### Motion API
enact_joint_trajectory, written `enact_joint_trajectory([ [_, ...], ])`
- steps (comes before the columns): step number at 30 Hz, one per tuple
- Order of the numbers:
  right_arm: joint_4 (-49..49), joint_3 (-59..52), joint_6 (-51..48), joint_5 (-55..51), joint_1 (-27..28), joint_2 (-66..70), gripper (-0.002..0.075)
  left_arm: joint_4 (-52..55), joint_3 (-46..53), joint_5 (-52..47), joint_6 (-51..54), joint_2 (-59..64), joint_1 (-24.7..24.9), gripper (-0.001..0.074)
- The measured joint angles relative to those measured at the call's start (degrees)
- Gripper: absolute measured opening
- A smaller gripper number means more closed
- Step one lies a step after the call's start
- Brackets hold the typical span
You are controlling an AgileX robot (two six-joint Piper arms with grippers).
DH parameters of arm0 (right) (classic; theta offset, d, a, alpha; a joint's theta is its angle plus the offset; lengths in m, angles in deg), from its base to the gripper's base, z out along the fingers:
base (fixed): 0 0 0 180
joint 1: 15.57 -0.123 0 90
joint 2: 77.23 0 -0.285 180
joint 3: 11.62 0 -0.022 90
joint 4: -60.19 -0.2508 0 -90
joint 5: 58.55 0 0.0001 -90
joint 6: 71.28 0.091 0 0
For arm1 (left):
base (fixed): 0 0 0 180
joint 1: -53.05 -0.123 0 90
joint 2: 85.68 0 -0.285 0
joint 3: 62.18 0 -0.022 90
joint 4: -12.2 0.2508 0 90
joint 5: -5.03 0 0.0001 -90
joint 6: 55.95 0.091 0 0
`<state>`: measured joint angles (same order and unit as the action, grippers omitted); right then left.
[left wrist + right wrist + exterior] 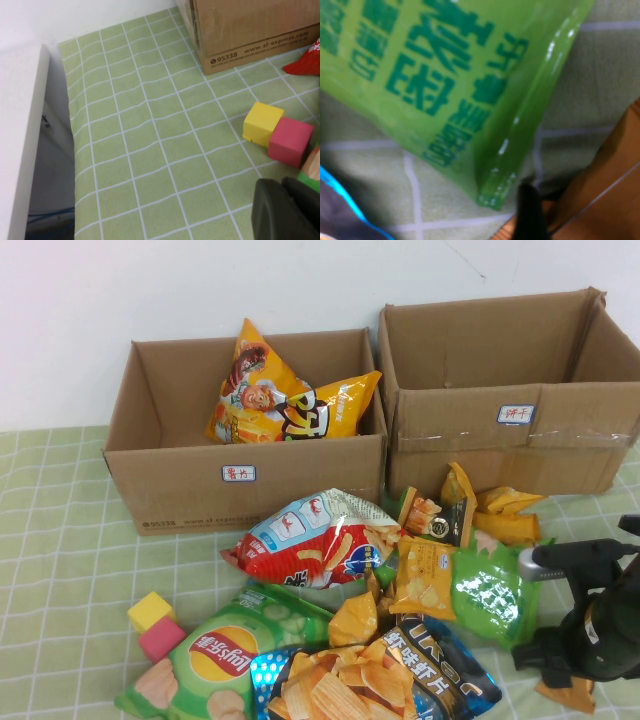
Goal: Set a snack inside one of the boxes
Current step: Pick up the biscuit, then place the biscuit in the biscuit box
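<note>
Here, right gripper (560, 665) low beside green snack bag (490, 595), jaws' state unclear, left gripper (287, 210) likewise.

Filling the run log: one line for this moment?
left claw: parked by blocks | right claw: low beside green bag | left box: holds snacks

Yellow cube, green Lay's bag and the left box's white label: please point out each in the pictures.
yellow cube (262, 124): left wrist view, on its top face.
green Lay's bag (222, 658): high view, on the red logo.
left box's white label (238, 474): high view, on the label's middle.
</note>
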<state>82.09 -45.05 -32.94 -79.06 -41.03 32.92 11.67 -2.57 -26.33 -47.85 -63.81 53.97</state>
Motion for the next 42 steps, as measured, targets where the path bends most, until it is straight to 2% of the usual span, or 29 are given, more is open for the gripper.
enact_joint_trajectory([
  [4,0.54,0.24,-0.35,-2.27,0.00,0.09,0.0367,0.00,0.00,0.00,0.00,0.00,0.00,-0.0002],
  [9,0.54,0.10,-1.98,-9.29,0.00,-3.01,0.0338,-0.10,0.00,0.00,0.00,0.00,0.00,-0.0002],
  [15,0.43,3.99,-5.03,-14.32,0.00,-13.52,0.0321,-0.10,0.00,-0.21,0.00,0.00,0.00,-0.0002],
  [19,1.74,13.54,-6.34,-13.73,0.00,-17.62,0.0319,-0.10,0.00,-0.21,0.00,0.00,0.00,-0.0002],
  [23,4.80,26.59,-6.34,-10.53,0.00,-15.86,0.0318,-0.10,0.00,-0.21,0.00,0.00,0.00,-0.0003],
  [28,7.78,44.43,-6.34,-7.83,0.00,-6.12,0.0318,-0.10,0.00,-0.21,0.00,0.00,0.00,-0.0002],
  [33,9.21,61.95,-6.34,-9.55,0.00,8.19,0.0321,-0.10,0.00,-0.21,0.00,0.00,0.00,-0.0002],
  [36,9.37,72.26,-6.34,-15.39,0.00,16.16,0.0377,-0.10,0.00,-0.21,0.00,0.00,0.00,-0.0002],
  [40,7.80,82.89,-7.38,-24.81,0.00,24.33,0.0586,-0.10,0.00,-0.21,0.00,0.00,0.00,-0.0002],
  [42,5.35,87.10,-11.05,-29.23,0.00,26.58,0.0644,-0.10,0.00,-0.21,0.00,0.00,0.00,-0.0002],
])
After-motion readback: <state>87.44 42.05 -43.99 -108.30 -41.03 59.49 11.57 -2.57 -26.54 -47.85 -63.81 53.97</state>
